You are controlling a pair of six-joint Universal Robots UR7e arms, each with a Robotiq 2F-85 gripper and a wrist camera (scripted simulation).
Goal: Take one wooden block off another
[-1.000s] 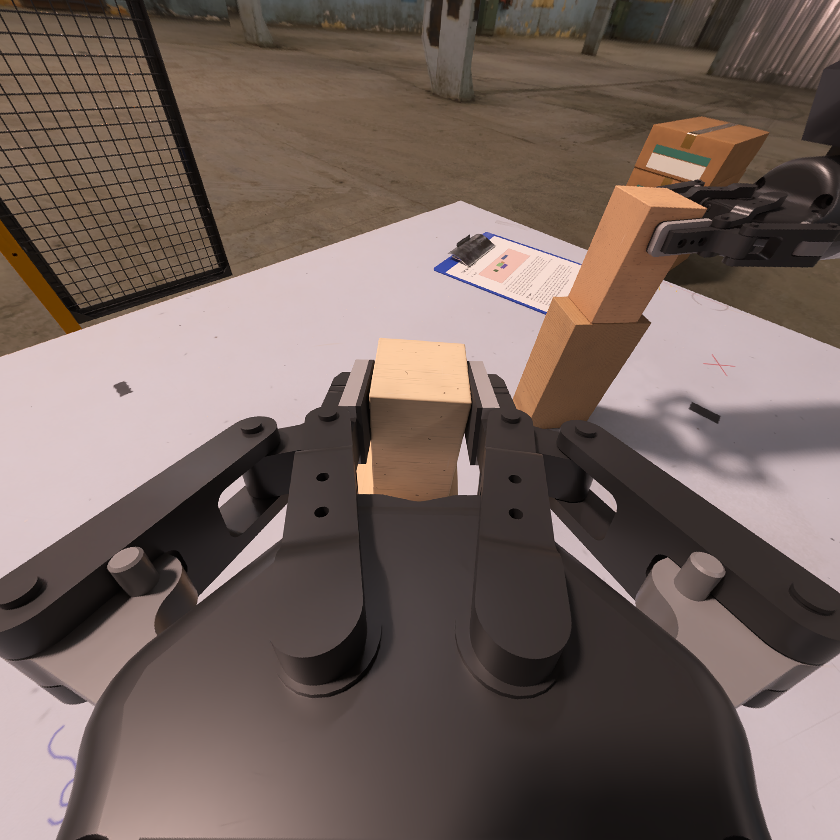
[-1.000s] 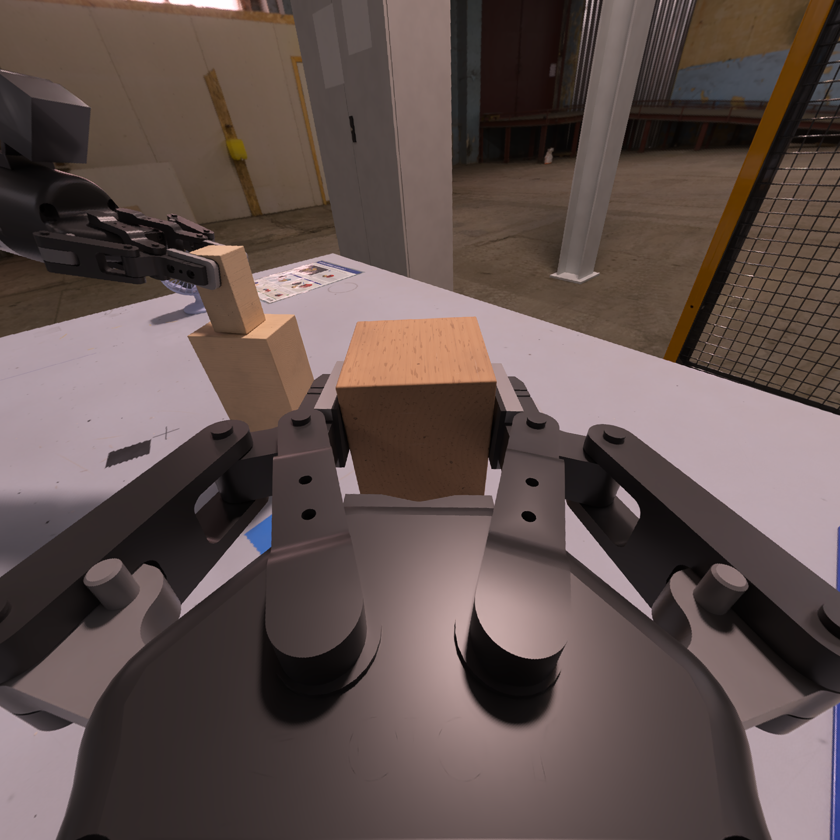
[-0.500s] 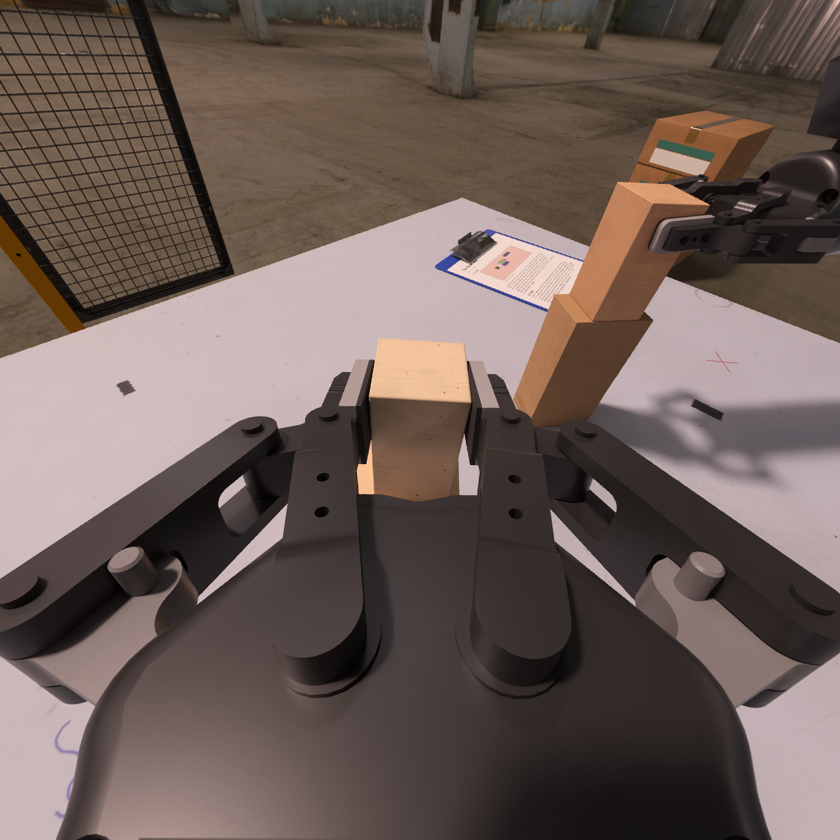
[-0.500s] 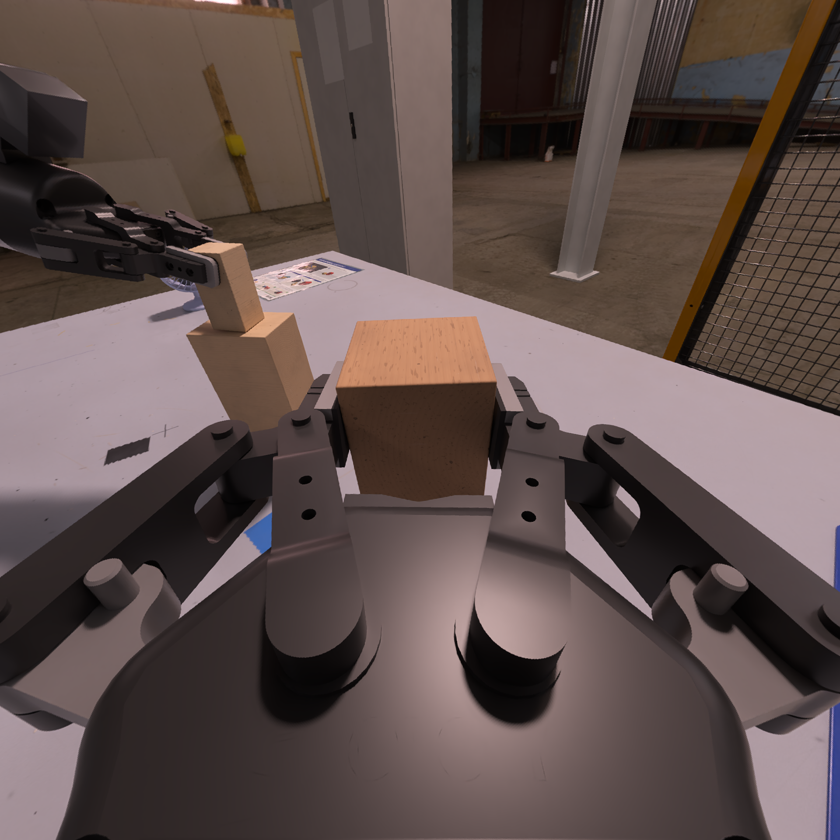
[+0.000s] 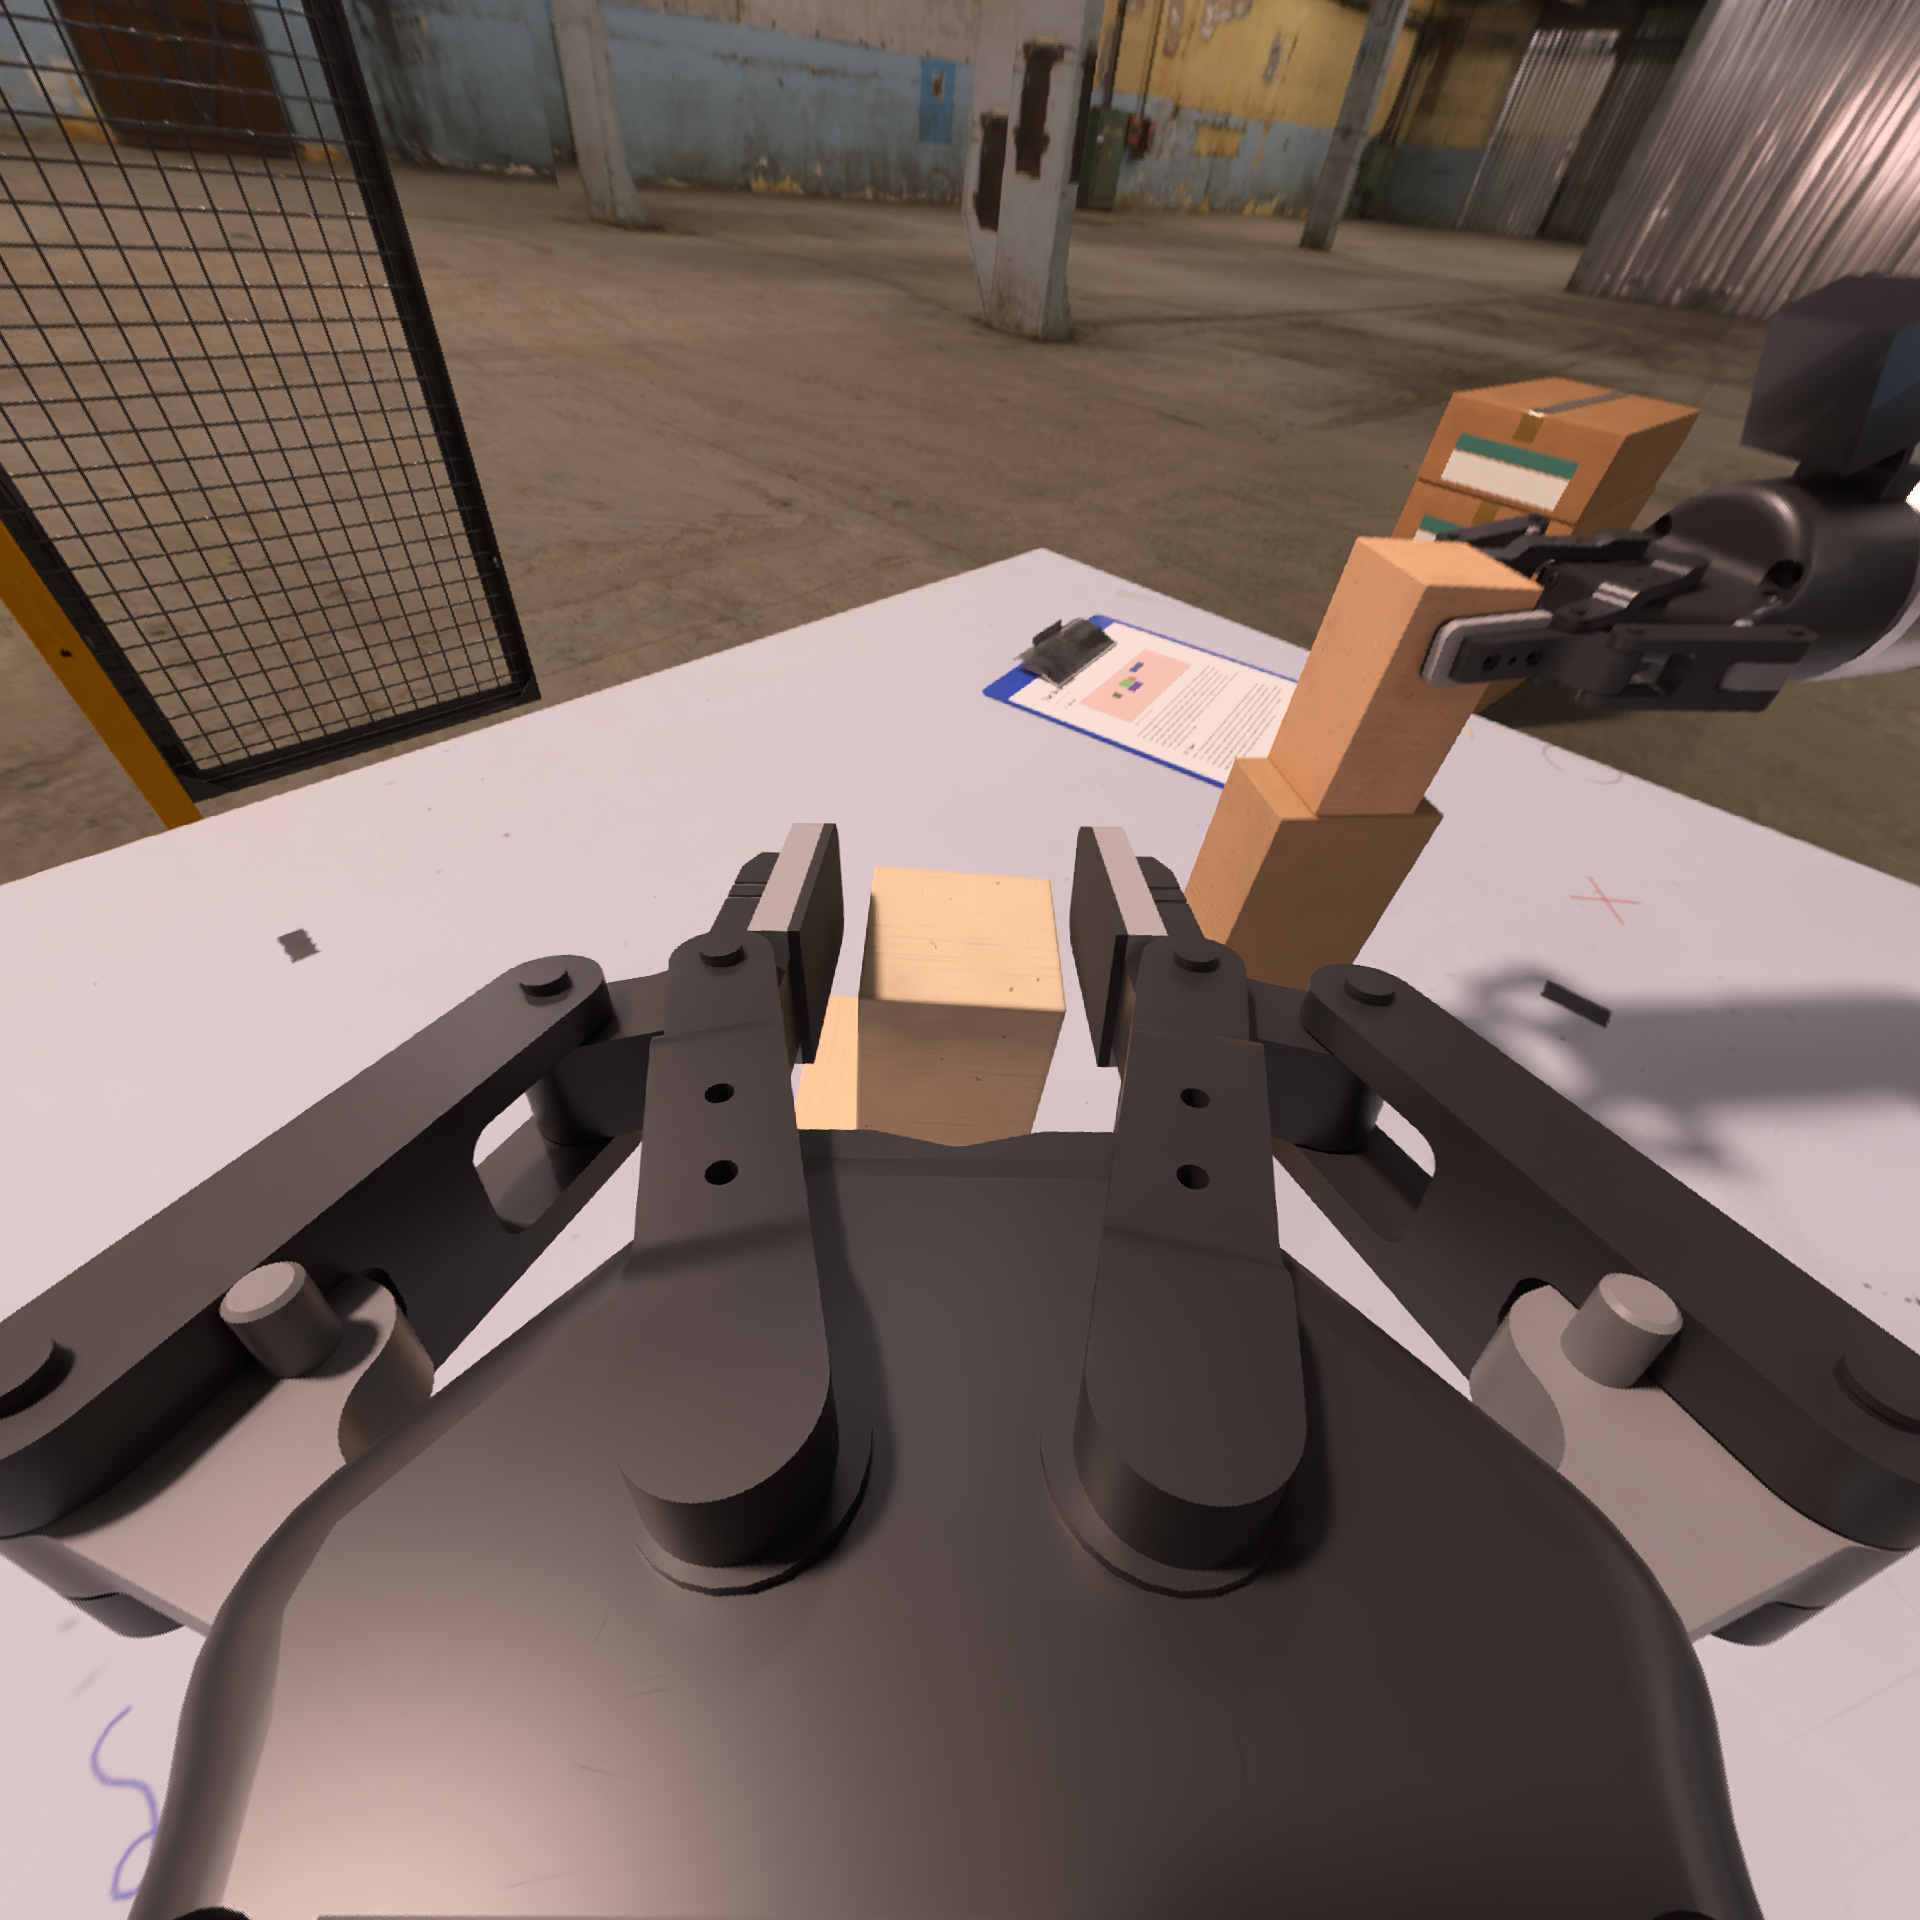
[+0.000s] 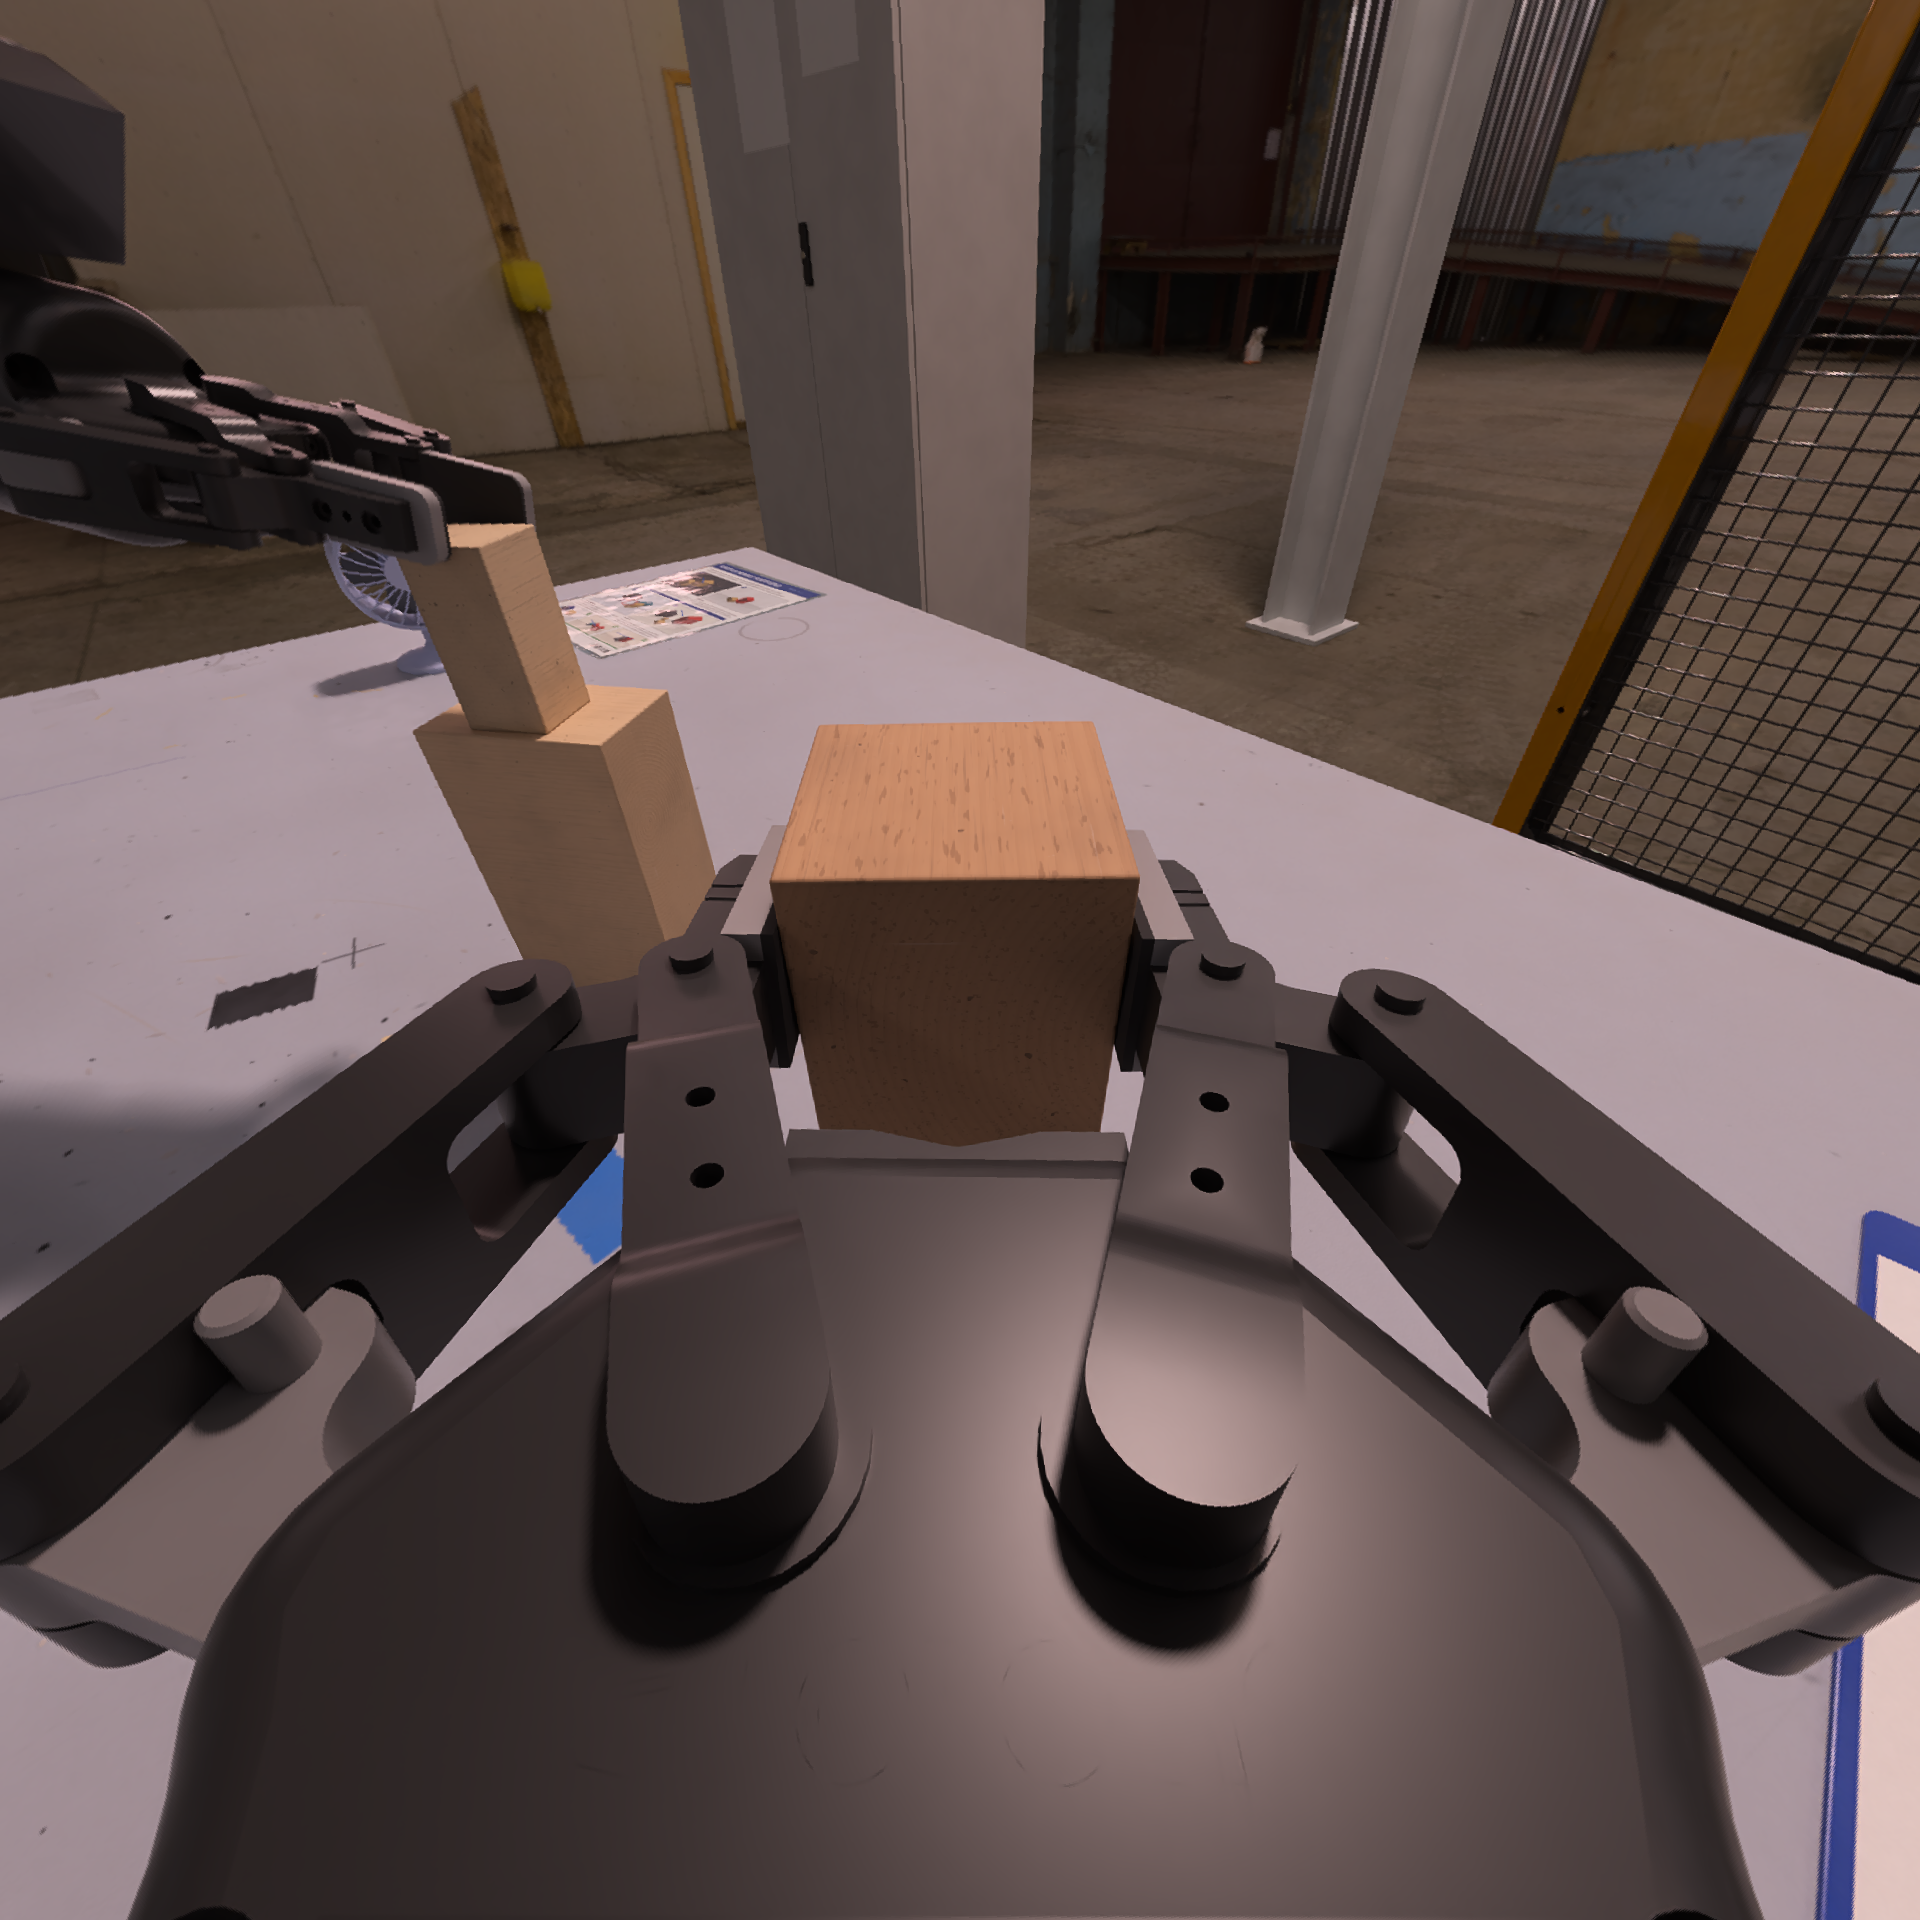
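Note:
In the left wrist view my left gripper (image 5: 953,873) is open, its pads a small gap off each side of a pale upper block (image 5: 956,997) that stands on a wider pale block (image 5: 826,1060). The right wrist view shows the same pale pair, upper block (image 6: 509,634) on lower block (image 6: 571,831), with the left gripper (image 6: 447,520) at its top. My right gripper (image 6: 956,894) is shut on a darker brown block (image 6: 951,914). From the left wrist view that brown block (image 5: 1382,686) rests flat on a second brown block (image 5: 1309,894), held by the right gripper (image 5: 1455,634).
The white table (image 5: 520,883) carries a blue clipboard (image 5: 1143,696), a leaflet (image 6: 686,608) and a small fan (image 6: 384,603). Cardboard boxes (image 5: 1538,457) stand beyond the far edge. Mesh fences (image 5: 208,416) (image 6: 1766,623) flank the table.
My left gripper has opened and let go of the pale upper block, and has drawn slightly up. The right gripper stays shut on the brown block.

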